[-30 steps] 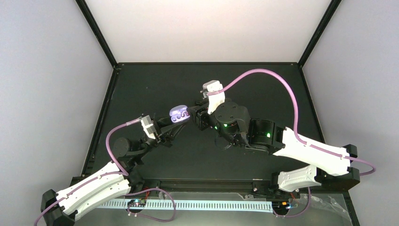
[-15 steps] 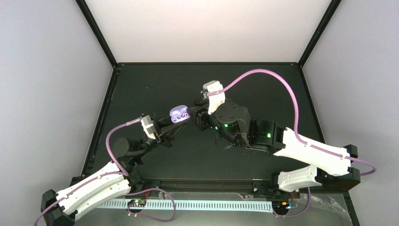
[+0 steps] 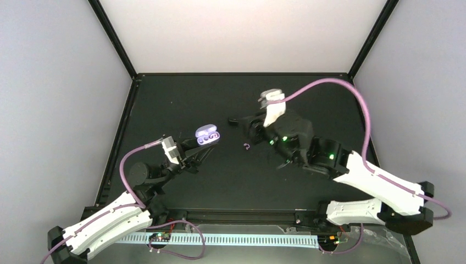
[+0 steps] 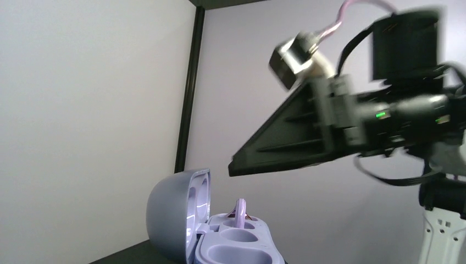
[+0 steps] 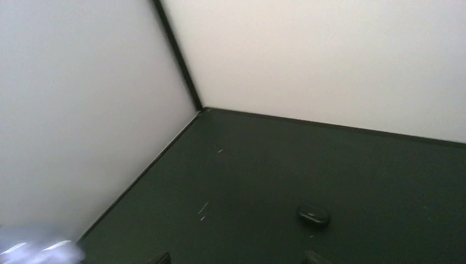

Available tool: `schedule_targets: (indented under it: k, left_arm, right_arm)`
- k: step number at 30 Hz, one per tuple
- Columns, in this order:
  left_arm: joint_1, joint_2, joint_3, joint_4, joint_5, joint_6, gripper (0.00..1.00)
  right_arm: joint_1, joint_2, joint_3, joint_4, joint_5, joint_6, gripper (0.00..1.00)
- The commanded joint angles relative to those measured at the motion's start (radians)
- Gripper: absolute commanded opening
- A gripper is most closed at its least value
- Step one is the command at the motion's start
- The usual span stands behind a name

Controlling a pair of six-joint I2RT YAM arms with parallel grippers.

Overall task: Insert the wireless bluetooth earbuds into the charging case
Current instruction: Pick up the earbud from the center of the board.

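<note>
My left gripper (image 3: 203,144) holds the open lavender charging case (image 3: 206,134) above the table, lid up. In the left wrist view the case (image 4: 176,220) shows its wells; a small lavender-arched earbud (image 4: 239,212) stands in the far well, and the two nearer wells look empty. A tiny purple curled piece (image 3: 247,146), seemingly the other earbud, lies on the black table. My right gripper (image 3: 235,120) hovers to the right of the case, apart from it. Its fingertips (image 5: 158,258) stand apart at the bottom edge with nothing between them.
A black oval piece (image 5: 313,215) lies on the black table (image 3: 181,104) ahead of the right gripper. Grey walls and black frame posts (image 3: 112,38) close in the table on three sides. The right arm's purple cable (image 3: 329,85) arcs over the back right.
The right arm has pulled back to the right and farther from the case. The purple curled piece on the table now shows. The left gripper with the case has shifted slightly left.
</note>
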Motion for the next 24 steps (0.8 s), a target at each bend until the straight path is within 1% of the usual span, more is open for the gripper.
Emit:
schedule_targets:
  k: [1,4,7,10,13,18,24]
  left_arm:
    - [-0.007,-0.073,-0.001,-0.06,-0.036,0.005,0.02]
    - [-0.007,-0.11,0.005,-0.111,-0.041,0.016,0.02]
    - [-0.006,-0.137,0.02,-0.169,-0.041,0.031,0.02]
    - [-0.008,-0.151,0.045,-0.245,-0.04,0.047,0.01]
    - [-0.006,-0.161,0.066,-0.299,-0.03,0.069,0.01]
    - [-0.007,-0.189,0.064,-0.333,-0.018,0.09,0.02]
    - [-0.006,-0.201,0.05,-0.341,-0.007,0.113,0.01]
  right_arm:
    - [-0.232,-0.081,-0.11,0.051,-0.178,0.088,0.61]
    - [-0.358,-0.086,-0.235,0.133,-0.3,0.117,0.61]
    - [-0.413,-0.053,-0.339,0.228,-0.358,0.121,0.61]
    - [-0.441,0.017,-0.41,0.297,-0.4,0.122,0.61]
    - [-0.459,0.113,-0.435,0.327,-0.422,0.118,0.61]
    - [-0.471,0.236,-0.456,0.385,-0.456,0.094,0.58]
    - [-0.478,0.395,-0.414,0.386,-0.467,0.059,0.52]
